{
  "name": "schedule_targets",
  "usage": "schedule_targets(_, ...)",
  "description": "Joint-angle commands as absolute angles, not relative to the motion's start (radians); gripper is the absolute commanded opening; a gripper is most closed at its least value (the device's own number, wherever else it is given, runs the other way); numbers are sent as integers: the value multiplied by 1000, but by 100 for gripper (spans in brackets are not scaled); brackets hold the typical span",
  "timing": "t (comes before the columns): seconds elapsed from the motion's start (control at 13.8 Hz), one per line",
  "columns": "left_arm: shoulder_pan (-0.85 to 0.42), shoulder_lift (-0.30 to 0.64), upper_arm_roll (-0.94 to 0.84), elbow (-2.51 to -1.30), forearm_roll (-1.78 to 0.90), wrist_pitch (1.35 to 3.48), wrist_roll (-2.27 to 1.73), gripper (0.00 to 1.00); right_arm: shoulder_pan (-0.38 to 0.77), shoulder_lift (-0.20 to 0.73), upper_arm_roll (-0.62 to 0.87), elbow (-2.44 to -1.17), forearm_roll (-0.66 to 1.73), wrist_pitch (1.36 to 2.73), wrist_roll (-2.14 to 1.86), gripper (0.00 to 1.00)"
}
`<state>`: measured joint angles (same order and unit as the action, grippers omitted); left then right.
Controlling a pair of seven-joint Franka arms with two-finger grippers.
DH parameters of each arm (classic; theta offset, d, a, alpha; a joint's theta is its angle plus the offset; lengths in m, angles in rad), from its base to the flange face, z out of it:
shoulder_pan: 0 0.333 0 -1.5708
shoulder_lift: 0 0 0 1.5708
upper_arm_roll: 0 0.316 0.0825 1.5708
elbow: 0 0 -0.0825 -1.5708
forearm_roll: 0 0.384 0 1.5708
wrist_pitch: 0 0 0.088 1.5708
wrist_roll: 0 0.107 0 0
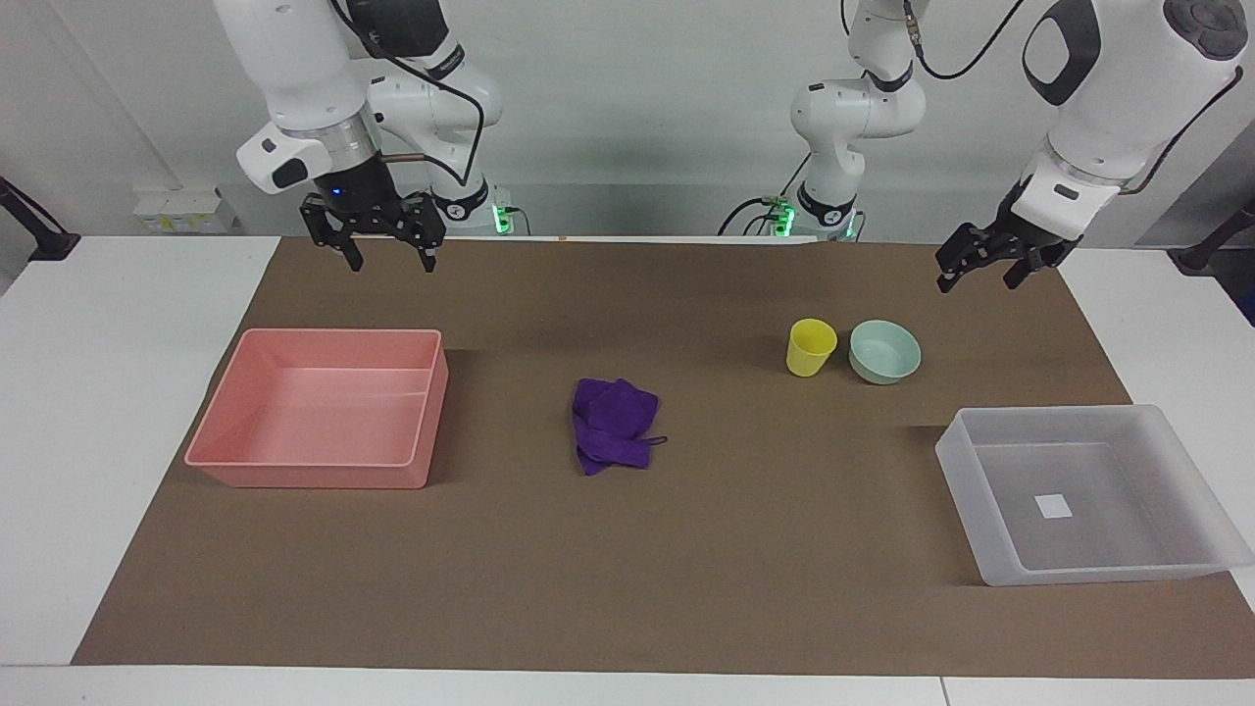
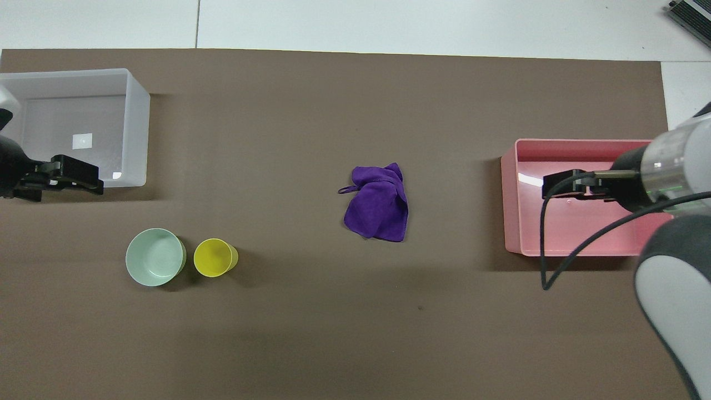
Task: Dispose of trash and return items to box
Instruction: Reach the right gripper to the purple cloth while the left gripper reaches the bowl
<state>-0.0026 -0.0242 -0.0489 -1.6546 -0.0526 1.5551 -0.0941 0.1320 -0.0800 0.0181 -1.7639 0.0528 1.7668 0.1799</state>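
Observation:
The purple rag (image 1: pixel 613 425) (image 2: pixel 379 204), the trash, lies crumpled at the middle of the brown mat. A yellow cup (image 1: pixel 810 347) (image 2: pixel 214 258) and a mint-green bowl (image 1: pixel 884 351) (image 2: pixel 155 257) stand upright side by side toward the left arm's end. Farther from the robots than these two sits the translucent box (image 1: pixel 966 510) (image 2: pixel 139 128), with only a white label inside. My left gripper (image 1: pixel 977 284) (image 2: pixel 83 180) hangs open and holds nothing, in the air close to the bowl and the box. My right gripper (image 1: pixel 392 265) (image 2: pixel 550 186), open and holding nothing, is raised over the pink bin's end of the mat.
A pink rectangular bin (image 1: pixel 422 441) (image 2: pixel 508 211) with nothing in it sits toward the right arm's end. The brown mat (image 1: pixel 686 569) covers most of the white table. A black cable (image 2: pixel 577 250) loops down from the right wrist.

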Motion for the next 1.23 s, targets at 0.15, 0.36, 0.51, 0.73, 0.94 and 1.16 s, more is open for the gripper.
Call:
schedule_targets(0.15, 57, -9, -52, -1707, -61, 1471, -91, 100, 267, 73, 21, -1868, 64, 2084, 337, 100)
schedule_targets(0.36, 80, -29, -52, -1875, -61, 1595, -78, 100, 366, 179, 21, -1920, 64, 2276, 464, 100)
schedule_targets(0.51, 87, -46, -52, -1989, -61, 1689, -28, 100, 411, 238, 21, -1925, 71, 2394, 520, 100)
schedule_targets(0.73, 123, -55, -54, -2136, -69, 1781, 96, 100, 461, 317, 21, -1948, 71, 2503, 517, 100)
schedule_targets(0.94, 129, -57, -54, -2302, -100, 1996, 121, 100, 472, 337, 21, -1956, 64, 2536, 520, 0)
schedule_targets(1.16, 121, -42, -54, -2370, -100, 2095, 123, 85, 474, 334, 20, -1957, 64, 2531, 580, 0)
